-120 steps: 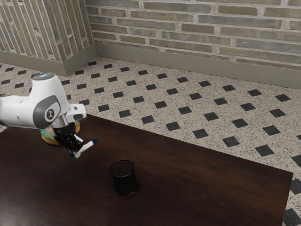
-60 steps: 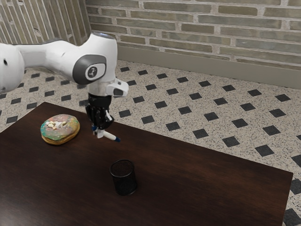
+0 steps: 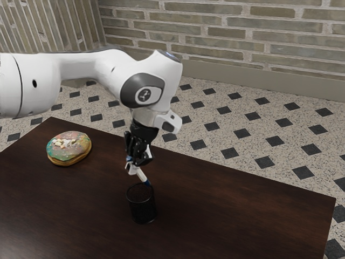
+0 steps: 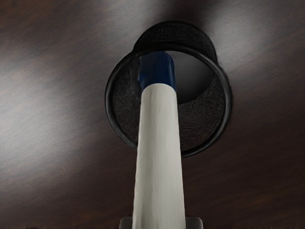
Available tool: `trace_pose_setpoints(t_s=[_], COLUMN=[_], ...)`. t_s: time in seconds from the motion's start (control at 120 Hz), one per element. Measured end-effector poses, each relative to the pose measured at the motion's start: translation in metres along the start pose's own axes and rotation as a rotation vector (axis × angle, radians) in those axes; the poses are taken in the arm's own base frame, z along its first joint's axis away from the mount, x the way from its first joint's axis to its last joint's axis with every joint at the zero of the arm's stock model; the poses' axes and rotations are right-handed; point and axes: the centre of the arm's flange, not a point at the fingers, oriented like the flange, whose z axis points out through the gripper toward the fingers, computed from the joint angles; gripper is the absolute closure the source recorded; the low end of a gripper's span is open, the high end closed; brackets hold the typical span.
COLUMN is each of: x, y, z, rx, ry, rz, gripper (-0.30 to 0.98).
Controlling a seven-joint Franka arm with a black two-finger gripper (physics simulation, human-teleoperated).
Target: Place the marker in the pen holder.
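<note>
Slanting down, the marker (image 3: 141,175) is clamped between 2 fingers (image 3: 144,157), blue end (image 4: 158,71) at the pen holder's (image 3: 143,209) mouth.

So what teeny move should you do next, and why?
I'd probably tilt the marker more upright before lowering it. My gripper holds it slanted, its blue end near the rim of the pen holder, while its white body leans away to one side. Straighter, it should slip in more easily.

dark glossy wood table (image 3: 242,216); black metal mesh holder (image 3: 143,208)
</note>
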Motion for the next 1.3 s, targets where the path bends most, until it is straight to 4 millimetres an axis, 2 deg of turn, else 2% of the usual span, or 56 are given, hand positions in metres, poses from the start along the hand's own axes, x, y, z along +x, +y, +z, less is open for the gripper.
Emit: trace_pose_setpoints(t_s=[0.208,0.375,0.8,0.983,1.033,1.067,1.1,1.15,1.192,1.242,1.3], x=[-0.003,0.000,0.016,0.013,0.001,-0.018,-0.050,-0.114,-0.153,-0.177,-0.178], y=[0.006,0.024,0.025,0.017,0.001,-0.017,-0.039,-0.075,-0.105,-0.138,-0.183], z=[0.006,0.014,0.047,0.045,0.033,0.011,-0.022,-0.082,-0.112,-0.119,-0.094], rx=[-0.006,-0.014,-0.039,-0.064,-0.077,-0.087,-0.094,-0.093,-0.085,-0.090,-0.128], ry=[-0.048,-0.082,-0.159,-0.157,-0.129,-0.084,-0.010,0.140,0.224,0.263,0.247], rz=[0.005,0.024,0.012,-0.005,-0.034,-0.069,-0.114,-0.193,-0.261,-0.329,-0.419], gripper=[0.76,0.76,0.76,0.38,0.30,0.25,0.22,0.17,0.14,0.11,0.09])
